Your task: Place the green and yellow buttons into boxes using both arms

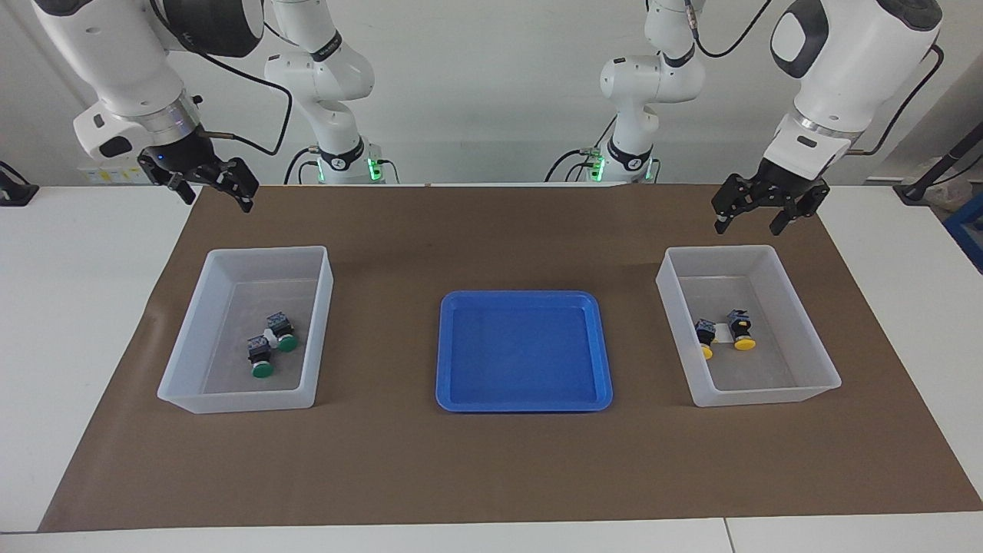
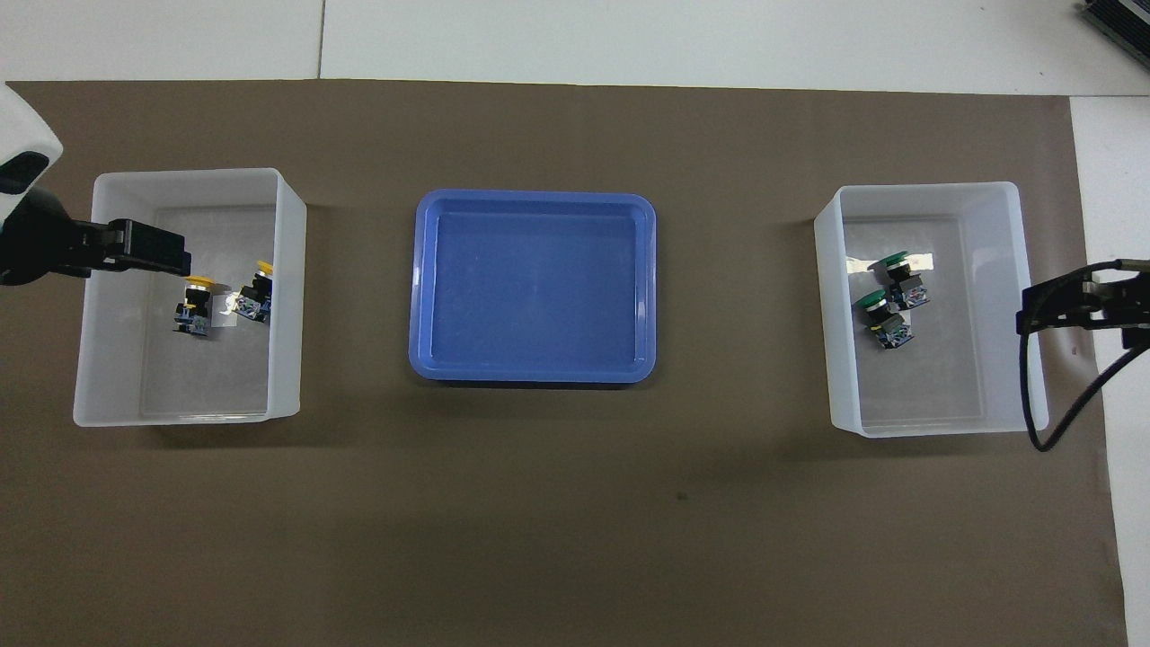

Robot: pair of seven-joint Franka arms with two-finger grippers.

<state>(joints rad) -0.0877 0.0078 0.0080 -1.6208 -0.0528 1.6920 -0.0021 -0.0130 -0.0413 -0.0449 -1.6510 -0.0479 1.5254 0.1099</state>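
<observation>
**Green and yellow buttons lie sorted in two bins, both claws raised and empty**

White and jointed, both arms bend down from above. We see the left claw (image 1: 766, 214) hanging with fingers apart, holding nothing, above the translucent whitish plastic bin with sloped walls (image 1: 815, 340) at the left arm's end of the surface (image 1: 61, 307). The right claw (image 1: 216, 193), also spread and empty, hangs over the brown paper mat (image 1: 491, 461), near the matching translucent bin (image 1: 316, 330) at the right arm's end.

We find the two yellow-capped push buttons (image 1: 724, 335) lying on their sides on the first bin's floor, side by side, long axes running toward and away from the robots, round caps pointing away from them. The two green-capped push buttons (image 1: 270, 343) lie likewise in the other bin, slightly angled, caps away from the robots. Each has a black body and a grey-blue end.

Between the bins sits a shallow glossy blue plastic tray with rounded corners (image 1: 524, 401).
</observation>
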